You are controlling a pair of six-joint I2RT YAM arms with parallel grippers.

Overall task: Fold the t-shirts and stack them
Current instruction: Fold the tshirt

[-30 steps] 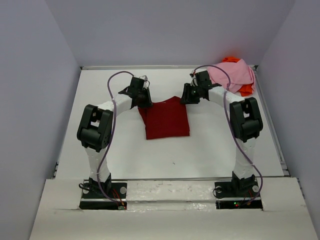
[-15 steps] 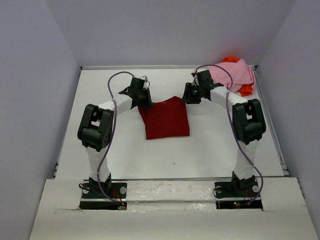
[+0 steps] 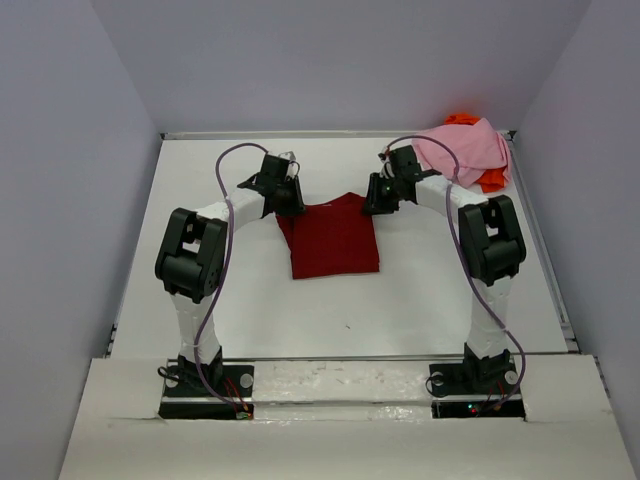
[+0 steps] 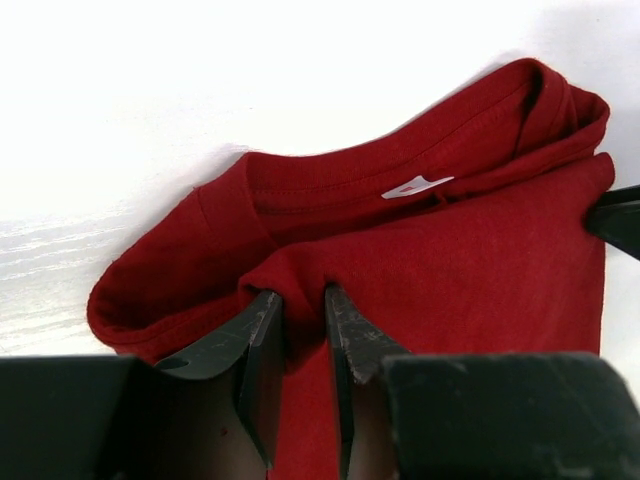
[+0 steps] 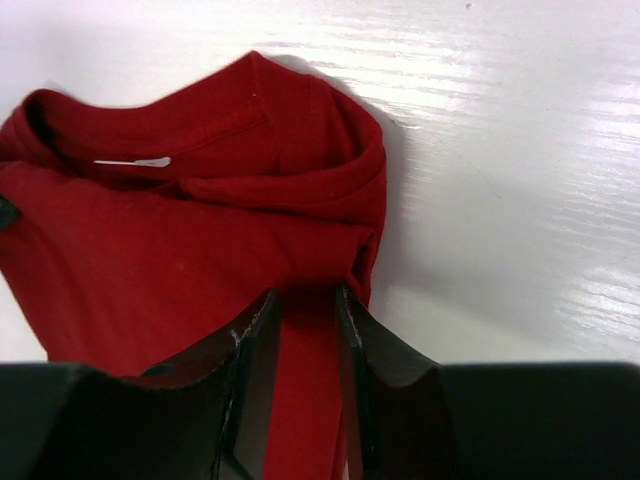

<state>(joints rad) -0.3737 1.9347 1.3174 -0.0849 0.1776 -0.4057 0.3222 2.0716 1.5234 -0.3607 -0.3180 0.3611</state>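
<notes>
1. dark red t-shirt lies mid bench, a bit toward the far edge, collar end facing the far edge; it already reads as a short, nearly square shape with no sleeves sticking out, so the side folds look done
2. left pincer is narrow, clamped on a ridge of red cloth at the collar-end corner on its own side; white label shows just beyond, inside the collar
3. right pincer is narrow too, one finger either side of the red cloth at the opposite collar-end corner, cloth flat between them; still closing, not yet a firm grip
4. judgement: the step in hand is probably adjusting the corners at the collar end, bottom half already brought up to it; the shirt lies doubled over on the bench
5. light pink t-shirt is a crumpled heap in the far right corner, lying on the bright orange t-shirt, which peeks out at the back and at the near right side; both unfolded, well apart from both pincers
6. no stack anywhere on the bench
7. progress estimate: early, first of three shirts part folded; left to do: finish the red one, fold pink, fold orange, pile all three
</notes>
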